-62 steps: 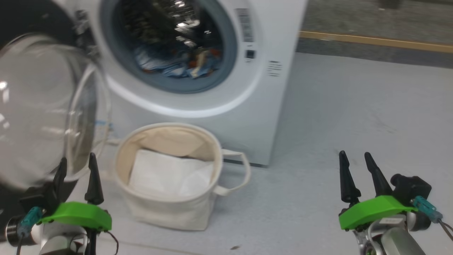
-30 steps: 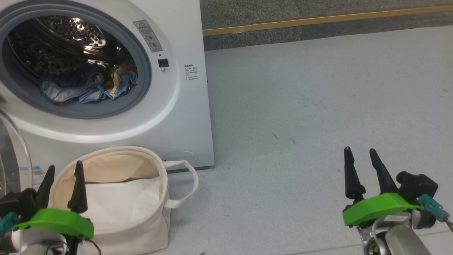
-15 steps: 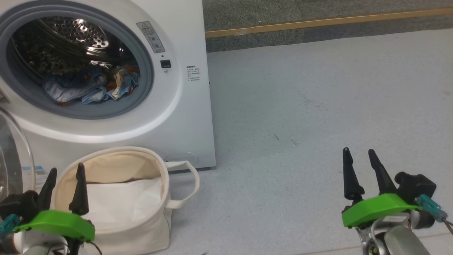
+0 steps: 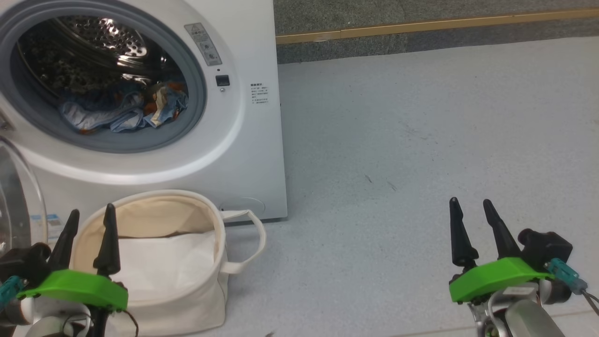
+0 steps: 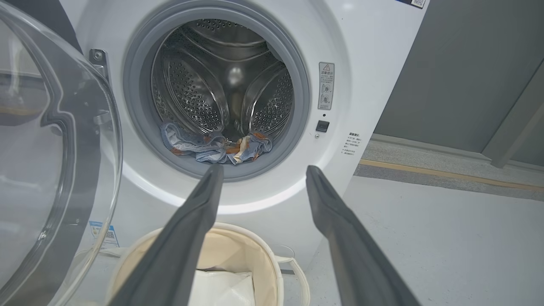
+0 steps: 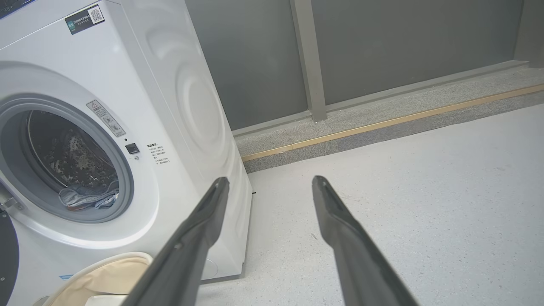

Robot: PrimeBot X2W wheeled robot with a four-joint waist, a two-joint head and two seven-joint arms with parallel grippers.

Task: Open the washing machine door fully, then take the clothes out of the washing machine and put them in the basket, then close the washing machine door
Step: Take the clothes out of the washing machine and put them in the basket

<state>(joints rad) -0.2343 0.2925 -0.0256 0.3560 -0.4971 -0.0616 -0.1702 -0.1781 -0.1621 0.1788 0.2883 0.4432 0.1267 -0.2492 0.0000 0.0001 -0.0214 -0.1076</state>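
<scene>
Door [image 5: 55,161] swung wide off washer [image 4: 252,154] left side. Clothes [image 4: 121,112] heaped low inside washer. Basket [image 4: 154,199] on floor [image 4: 398,140] just before washer, white liner [image 4: 159,267] within. Left claw [image 4: 92,209] spread, empty, facing washer opening; right claw [image 4: 470,201] spread, empty, well right of washer.

The clothes [image 4: 122,112] lie in the washing machine [image 4: 243,154], the basket [image 4: 187,206] before it.

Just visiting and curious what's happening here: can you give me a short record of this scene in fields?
washing machine door: open, swung to the left
clothes: low in the washing machine drum
basket: on the floor before the washer, white liner inside
left pincer: open, holding nothing
right pincer: open, holding nothing
</scene>
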